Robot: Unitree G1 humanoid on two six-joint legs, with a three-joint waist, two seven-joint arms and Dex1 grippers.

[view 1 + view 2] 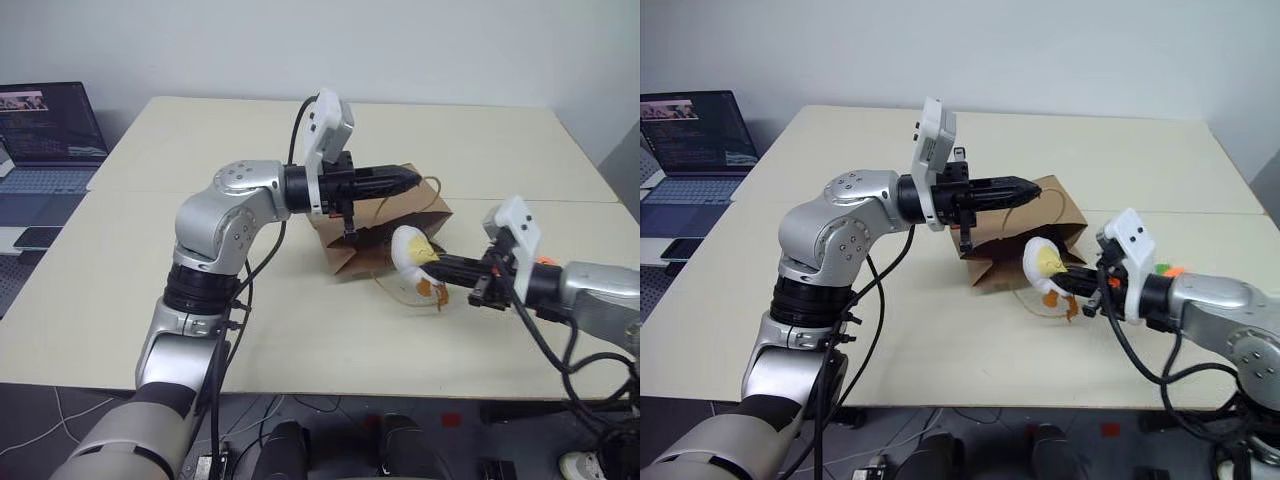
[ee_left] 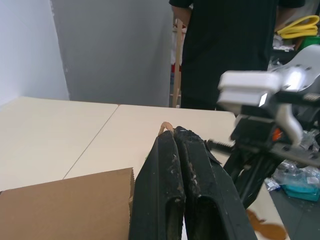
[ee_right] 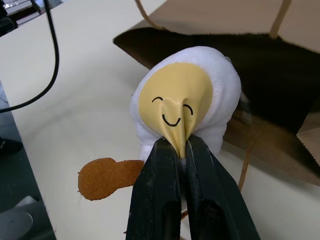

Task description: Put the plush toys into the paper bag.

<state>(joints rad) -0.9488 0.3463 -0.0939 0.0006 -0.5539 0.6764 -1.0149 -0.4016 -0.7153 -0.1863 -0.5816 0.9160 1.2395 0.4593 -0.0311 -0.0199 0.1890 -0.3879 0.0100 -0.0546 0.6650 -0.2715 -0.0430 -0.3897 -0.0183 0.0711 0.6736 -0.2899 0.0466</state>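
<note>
White egg toy (image 3: 200, 90), brown paper bag (image 1: 375, 245)

Both eye views look forward and down over the counter (image 1: 300, 330); each wrist view peers close along its own fingers (image 3: 172, 165), sharing the paper bag (image 1: 385, 240)

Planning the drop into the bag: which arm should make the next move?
The right. Its hand is shut on the egg toy, right at the paper bag's open mouth. The left hand is shut on a bag handle, holding it up.
</note>
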